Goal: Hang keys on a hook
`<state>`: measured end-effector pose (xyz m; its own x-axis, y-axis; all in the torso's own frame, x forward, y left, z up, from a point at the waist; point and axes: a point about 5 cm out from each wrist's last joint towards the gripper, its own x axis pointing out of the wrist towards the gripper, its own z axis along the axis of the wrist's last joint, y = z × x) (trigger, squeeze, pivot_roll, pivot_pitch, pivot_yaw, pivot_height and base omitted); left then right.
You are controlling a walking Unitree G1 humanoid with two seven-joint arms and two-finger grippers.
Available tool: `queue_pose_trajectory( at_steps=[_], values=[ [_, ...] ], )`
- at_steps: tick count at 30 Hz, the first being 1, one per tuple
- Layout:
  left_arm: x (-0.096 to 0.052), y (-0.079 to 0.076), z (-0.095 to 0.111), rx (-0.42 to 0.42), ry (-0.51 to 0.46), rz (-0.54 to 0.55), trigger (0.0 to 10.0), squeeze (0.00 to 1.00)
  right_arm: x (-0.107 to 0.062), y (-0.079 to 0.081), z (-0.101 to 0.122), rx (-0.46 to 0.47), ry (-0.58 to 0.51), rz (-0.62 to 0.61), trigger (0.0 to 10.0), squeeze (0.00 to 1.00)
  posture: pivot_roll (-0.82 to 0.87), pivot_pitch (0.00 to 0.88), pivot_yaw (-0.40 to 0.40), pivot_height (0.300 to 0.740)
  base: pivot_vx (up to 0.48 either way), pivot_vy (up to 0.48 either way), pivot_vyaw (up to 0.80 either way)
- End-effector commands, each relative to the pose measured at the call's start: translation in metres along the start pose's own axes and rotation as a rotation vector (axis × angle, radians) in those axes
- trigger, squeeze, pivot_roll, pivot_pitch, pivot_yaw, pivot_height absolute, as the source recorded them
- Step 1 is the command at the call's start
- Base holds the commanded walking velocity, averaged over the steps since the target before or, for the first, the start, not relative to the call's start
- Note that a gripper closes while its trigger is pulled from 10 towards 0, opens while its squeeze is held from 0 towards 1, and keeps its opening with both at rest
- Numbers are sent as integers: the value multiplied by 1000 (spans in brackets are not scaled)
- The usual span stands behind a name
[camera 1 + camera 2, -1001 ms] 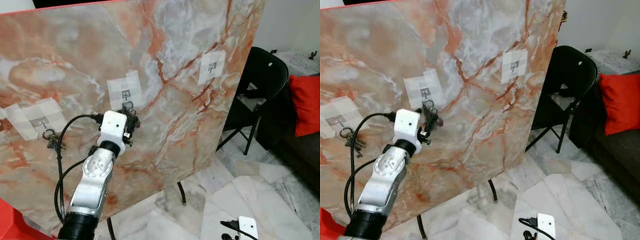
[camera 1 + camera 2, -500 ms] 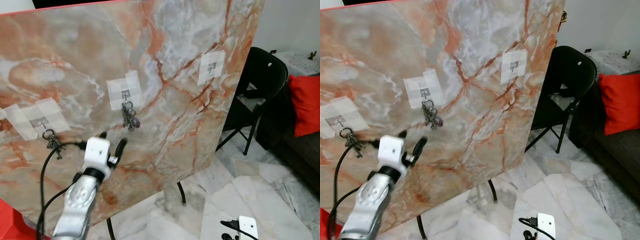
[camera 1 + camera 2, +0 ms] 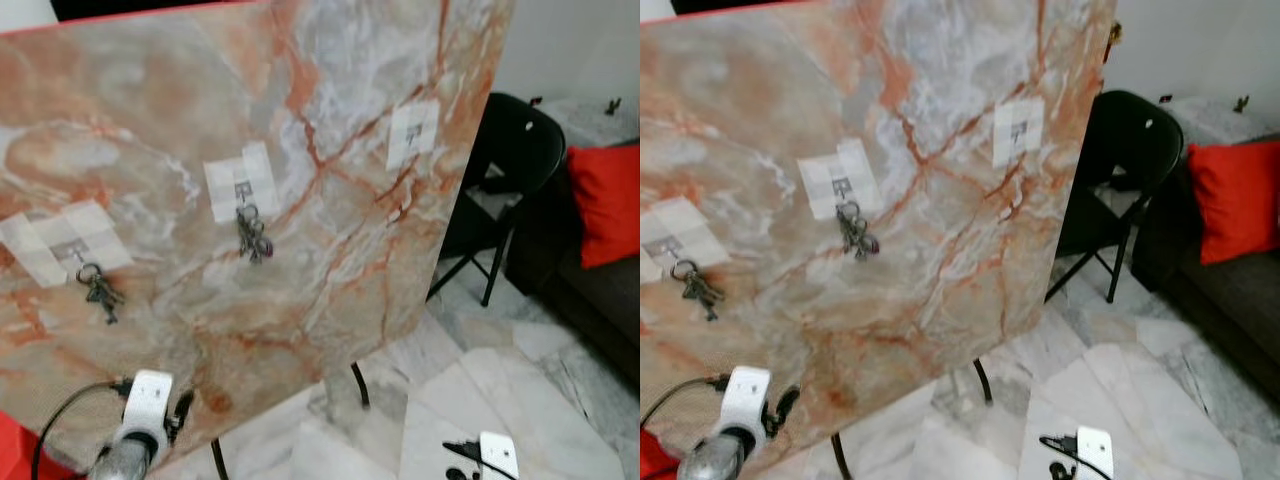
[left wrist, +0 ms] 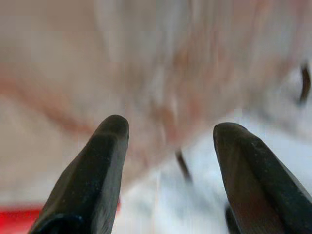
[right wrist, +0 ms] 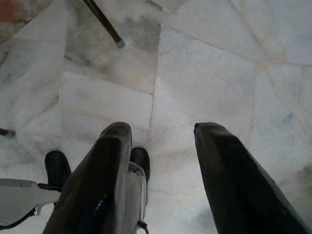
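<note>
A bunch of keys [image 3: 253,236] hangs from the middle hook [image 3: 243,190] on the tilted marble board [image 3: 330,130], with a second key bunch [image 3: 99,292] on the hook further left. Down low, the left gripper [image 3: 172,412] sits against the board's lower edge, apart from both bunches, and a black folding chair [image 3: 515,170] stands off to the right

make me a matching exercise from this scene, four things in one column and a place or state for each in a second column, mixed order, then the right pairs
Things
1. middle hook
2. rightmost hook
3. left gripper
4. red cushion

Places or states
A. bare, nothing hanging from it
B. open, holding nothing, low by the board's bottom edge
C. lies to the right of the black folding chair
D. has a bunch of keys hanging from it

Pairs: 1-D, 2-A, 3-B, 4-C
</note>
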<state>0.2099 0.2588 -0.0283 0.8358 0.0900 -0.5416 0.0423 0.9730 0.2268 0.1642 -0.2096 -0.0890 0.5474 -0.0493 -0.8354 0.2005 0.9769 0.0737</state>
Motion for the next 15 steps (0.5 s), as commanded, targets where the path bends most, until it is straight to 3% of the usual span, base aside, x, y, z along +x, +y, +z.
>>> queue_pose_trajectory(
  at_steps=[1,9,15],
  values=[
    [1,-6,-13,14,76,-17,10000,0,0,0,-3,19,1,-9,10000,0,-31,0,6,713,0,0,0],
    [-7,-25,-51,12,305,-55,10000,0,0,3,-4,22,2,-6,10000,0,-51,0,27,713,0,0,0],
    [-7,-30,-54,-13,325,-45,10000,0,-1,3,-6,21,6,-7,10000,0,-67,0,36,713,0,0,0]
  ],
)
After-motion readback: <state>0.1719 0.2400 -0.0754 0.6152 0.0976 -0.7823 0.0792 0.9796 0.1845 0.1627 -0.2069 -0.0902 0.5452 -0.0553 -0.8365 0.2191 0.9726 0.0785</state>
